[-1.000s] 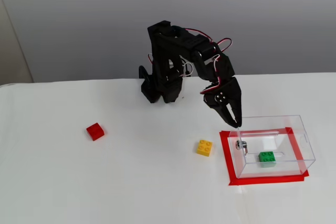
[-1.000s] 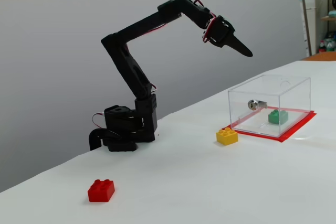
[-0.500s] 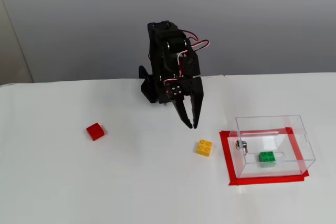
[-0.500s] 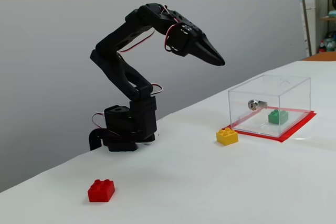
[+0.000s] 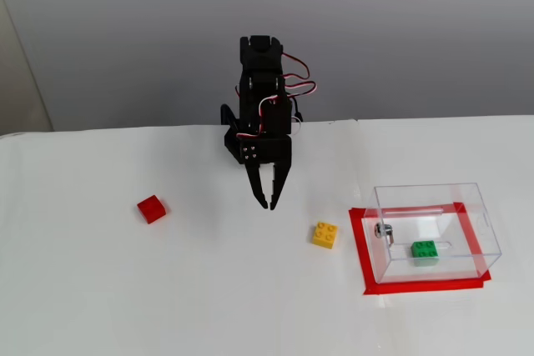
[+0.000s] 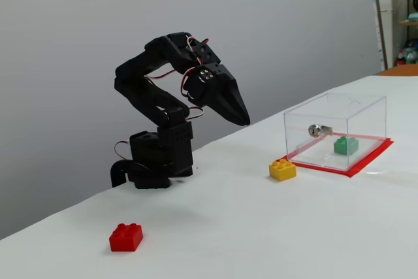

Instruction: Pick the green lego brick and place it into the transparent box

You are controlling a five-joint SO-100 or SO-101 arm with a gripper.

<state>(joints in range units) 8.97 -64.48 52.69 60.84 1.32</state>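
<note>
The green lego brick (image 5: 425, 252) lies inside the transparent box (image 5: 480, 218), on its floor; it also shows through the clear wall in the other fixed view (image 6: 345, 146), inside the box (image 6: 366, 110). The box stands on a red taped rectangle (image 5: 417, 286) and has a small metal fitting (image 5: 383, 229) on one side. My black gripper (image 5: 267, 203) hangs above the table well left of the box, its jaws together and empty. In the side-on fixed view the gripper (image 6: 243, 121) points down toward the right, clear of the table.
A yellow studded brick (image 5: 324, 234) lies just left of the box, also seen in the other fixed view (image 6: 282, 169). A red brick (image 5: 151, 208) lies far left on the white table, near the front in the side-on view (image 6: 126, 237). The arm's base (image 6: 157, 161) stands at the table's back edge.
</note>
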